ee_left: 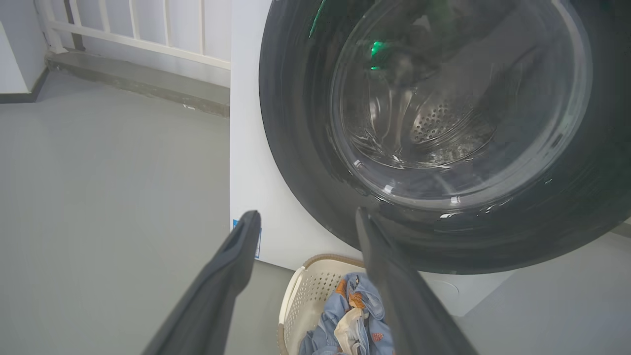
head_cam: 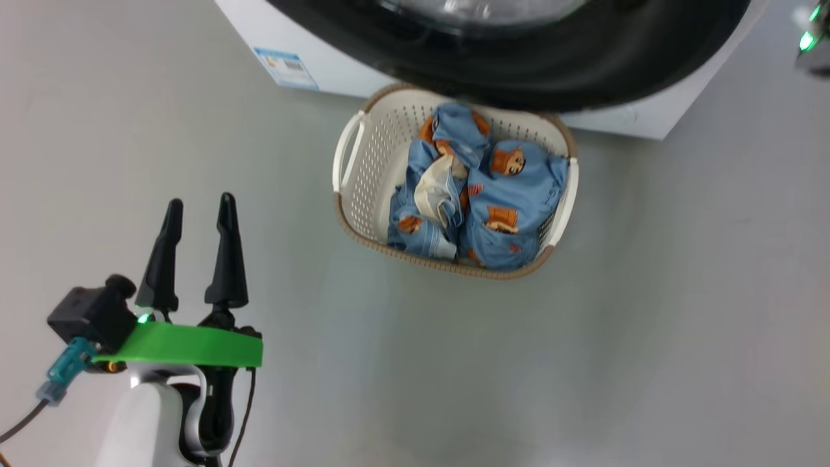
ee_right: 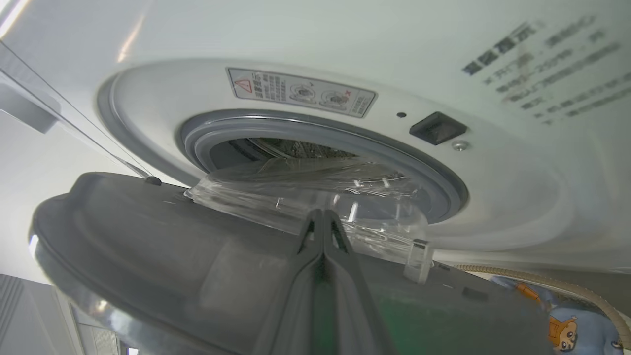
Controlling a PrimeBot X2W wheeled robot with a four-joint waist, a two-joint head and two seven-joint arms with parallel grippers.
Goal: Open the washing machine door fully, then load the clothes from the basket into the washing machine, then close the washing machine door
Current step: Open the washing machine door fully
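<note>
The washing machine (head_cam: 337,65) is a white box at the top of the head view. Its round black washing machine door (head_cam: 583,71) stands partly open and hangs over the basket (head_cam: 373,168). The cream basket holds the clothes (head_cam: 499,207), blue with orange bears. My left gripper (head_cam: 200,202) is open and empty, low and left of the basket. In the left wrist view my left gripper (ee_left: 306,217) points at the door (ee_left: 305,162), above the basket (ee_left: 305,291) and clothes (ee_left: 355,315). My right gripper (ee_right: 323,213) is shut and lies against the door's inner face (ee_right: 148,246), below the drum opening (ee_right: 296,148).
Grey floor spreads around the basket. A blue label (head_cam: 285,67) marks the machine's lower corner. A white railing (ee_left: 148,34) on a grey step stands left of the machine. The latch socket (ee_right: 438,127) sits beside the grey rubber ring (ee_right: 434,172). A green-lit device (head_cam: 807,39) is at top right.
</note>
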